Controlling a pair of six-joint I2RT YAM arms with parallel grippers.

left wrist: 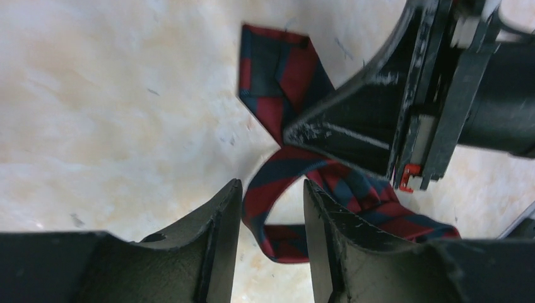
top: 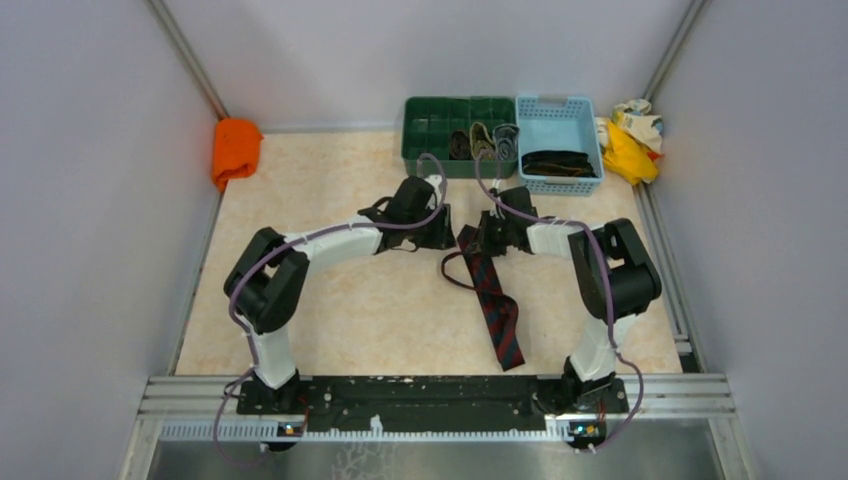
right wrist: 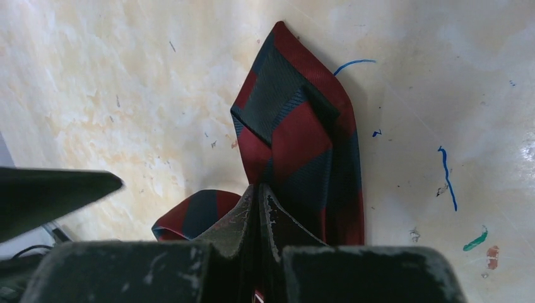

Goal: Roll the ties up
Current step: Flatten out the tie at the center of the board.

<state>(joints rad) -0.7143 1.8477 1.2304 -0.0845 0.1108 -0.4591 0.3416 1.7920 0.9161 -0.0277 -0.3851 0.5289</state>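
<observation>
A dark red tie with navy stripes (top: 497, 305) lies on the table, one part near the front and its wide end folded between the grippers. My right gripper (right wrist: 261, 188) is shut on the tie (right wrist: 296, 126) just behind its pointed wide tip, which lies flat on the table. My left gripper (left wrist: 272, 184) is open, its fingers (left wrist: 221, 208) still above a loop of the tie (left wrist: 277, 183) without closing on it. In the top view the left gripper (top: 447, 236) and the right gripper (top: 480, 240) face each other closely.
A green divided tray (top: 430, 130) at the back holds several rolled ties (top: 483, 142). A light blue basket (top: 558, 110) beside it holds dark ties (top: 558, 163). An orange cloth (top: 236, 150) lies at the back left. Yellow-and-cream rags (top: 632, 135) lie at the back right.
</observation>
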